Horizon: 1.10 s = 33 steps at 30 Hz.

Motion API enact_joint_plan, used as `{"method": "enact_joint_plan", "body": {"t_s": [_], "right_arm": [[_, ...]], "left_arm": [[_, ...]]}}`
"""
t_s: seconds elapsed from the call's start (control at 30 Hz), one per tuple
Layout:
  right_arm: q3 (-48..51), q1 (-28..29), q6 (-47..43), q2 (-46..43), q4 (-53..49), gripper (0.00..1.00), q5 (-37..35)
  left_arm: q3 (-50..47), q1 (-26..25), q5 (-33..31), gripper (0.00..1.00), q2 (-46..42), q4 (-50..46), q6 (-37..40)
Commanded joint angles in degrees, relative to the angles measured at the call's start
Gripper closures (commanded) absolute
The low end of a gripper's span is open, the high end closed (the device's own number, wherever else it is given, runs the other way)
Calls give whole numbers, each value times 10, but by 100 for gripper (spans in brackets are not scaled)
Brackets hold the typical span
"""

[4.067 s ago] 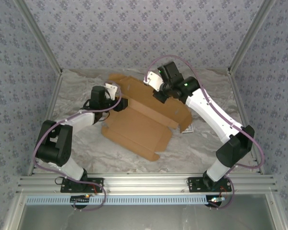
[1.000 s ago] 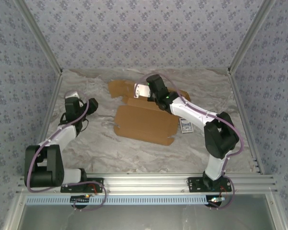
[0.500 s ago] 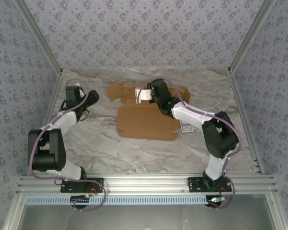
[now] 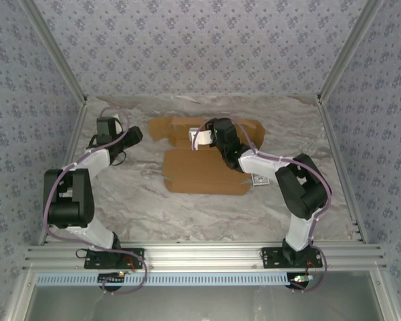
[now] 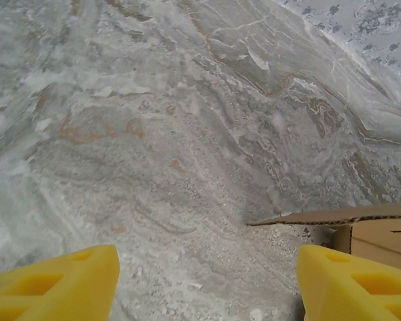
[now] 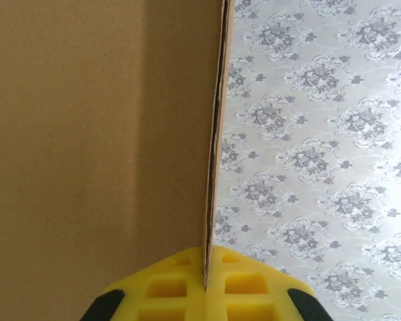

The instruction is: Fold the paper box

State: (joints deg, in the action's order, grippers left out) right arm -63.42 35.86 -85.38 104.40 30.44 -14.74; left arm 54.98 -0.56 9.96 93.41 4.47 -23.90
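The paper box [image 4: 204, 171] is a brown cardboard sheet lying in the middle of the table, with its back flaps [image 4: 170, 125] toward the far wall. My right gripper [image 4: 212, 140] is over its back part and is shut on a cardboard panel. In the right wrist view that panel [image 6: 100, 134] stands edge-on between my closed yellow fingers [image 6: 160, 287]. My left gripper [image 4: 134, 136] hovers to the left of the box, open and empty. In the left wrist view its yellow fingers [image 5: 53, 284] stand wide apart, and a cardboard corner [image 5: 361, 224] lies at the right.
A small dark card with a white border [image 4: 259, 178] lies on the marble table [image 4: 140, 200] just right of the box. Patterned walls close in the back and both sides, and an aluminium rail [image 4: 200, 255] runs along the near edge.
The left gripper has moved away from the box to the left. The right gripper has drawn the box round until it lies square to the table.
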Motion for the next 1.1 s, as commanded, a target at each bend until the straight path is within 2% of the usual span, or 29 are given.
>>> {"method": "enact_joint_plan", "body": {"t_s": [0.0, 0.4, 0.63, 0.87, 1.07], "right_arm": [[19, -4, -60, 23, 37, 100, -1], [35, -11, -85, 26, 80, 100, 11], [37, -16, -102, 32, 98, 100, 21], [36, -21, -100, 33, 93, 100, 26], [37, -22, -92, 27, 79, 100, 34]], "left_arm": [[31, -4, 10, 30, 20, -6, 34], [70, -5, -28, 30, 32, -60, 89], [168, -5, -37, 30, 98, -150, 170], [242, -12, 72, 30, 163, -175, 243], [251, -20, 186, 32, 188, -133, 283]]}}
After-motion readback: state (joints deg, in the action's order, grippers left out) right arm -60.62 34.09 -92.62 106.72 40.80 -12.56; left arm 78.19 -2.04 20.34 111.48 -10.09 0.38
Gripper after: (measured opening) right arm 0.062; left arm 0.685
